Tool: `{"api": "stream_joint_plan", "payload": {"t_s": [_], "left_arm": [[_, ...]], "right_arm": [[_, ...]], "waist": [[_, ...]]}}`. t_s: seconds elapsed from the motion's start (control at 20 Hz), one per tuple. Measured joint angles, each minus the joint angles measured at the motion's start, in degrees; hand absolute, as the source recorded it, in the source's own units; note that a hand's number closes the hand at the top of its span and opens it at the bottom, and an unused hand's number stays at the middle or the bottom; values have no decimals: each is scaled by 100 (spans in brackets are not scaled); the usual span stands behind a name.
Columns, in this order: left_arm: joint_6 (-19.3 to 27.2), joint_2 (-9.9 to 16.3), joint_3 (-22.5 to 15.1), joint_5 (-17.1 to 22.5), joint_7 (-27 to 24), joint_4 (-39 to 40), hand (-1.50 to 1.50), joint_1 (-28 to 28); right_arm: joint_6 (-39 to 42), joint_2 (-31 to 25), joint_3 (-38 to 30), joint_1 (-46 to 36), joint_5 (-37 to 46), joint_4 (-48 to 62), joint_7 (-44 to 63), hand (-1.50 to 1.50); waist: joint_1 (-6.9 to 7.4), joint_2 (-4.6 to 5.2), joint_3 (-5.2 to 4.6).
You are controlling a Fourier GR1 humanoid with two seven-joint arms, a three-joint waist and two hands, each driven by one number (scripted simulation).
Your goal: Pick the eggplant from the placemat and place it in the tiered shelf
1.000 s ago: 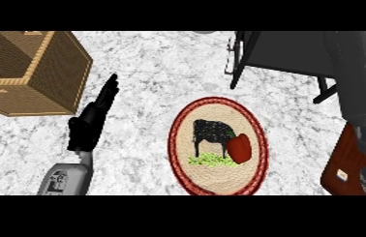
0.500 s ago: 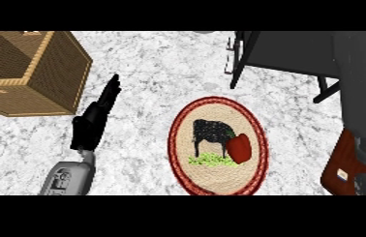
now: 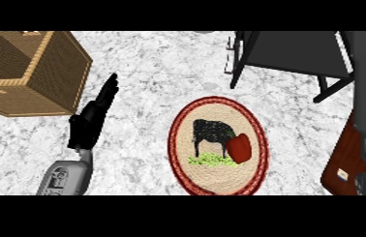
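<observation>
An oval woven placemat (image 3: 187, 169) with a red rim and a black cow picture lies on the marble counter, right of centre. On its right half rests a small red rounded vegetable (image 3: 239, 147). The dark tiered shelf (image 3: 293, 52) stands at the back right. My left hand (image 3: 89, 121) is at the left, open with straight fingers pointing up and away, well apart from the placemat and holding nothing. My right hand does not show.
A wooden crate (image 3: 36, 71) stands at the back left, close beside my left hand's fingertips. A reddish-brown flat object (image 3: 346, 158) is cut off by the right edge. Bare marble lies between the hand and the placemat.
</observation>
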Motion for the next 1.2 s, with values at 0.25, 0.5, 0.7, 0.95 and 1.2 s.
{"api": "stream_joint_plan", "payload": {"t_s": [0.25, 0.5, 0.7, 0.95, 1.2], "left_arm": [[-6, 7, -2, 4, 36, -117, 0, 110], [44, -21, 30, -3, 11, -97, 0, 179], [2, 54, 112, 55, 42, -175, 0, 235], [92, 30, 144, 20, 80, -189, 0, 266], [77, 79, 183, 27, 100, -232, 0, 307]], "right_arm": [[-84, -207, -345, -39, -105, -782, 308, -150], [506, -540, -758, 240, -128, -1846, 1001, -150], [1364, -835, -1199, 726, -512, -2644, 1447, -150], [2592, -1286, -1848, 1511, -1283, -3658, 1635, -150], [3630, -1539, -2782, 2420, -2350, -4691, 1646, -150]], "waist": [[-47, -24, -1], [-128, -50, -2], [-215, -76, 0], [-332, -99, 4], [-377, -102, 7]]}}
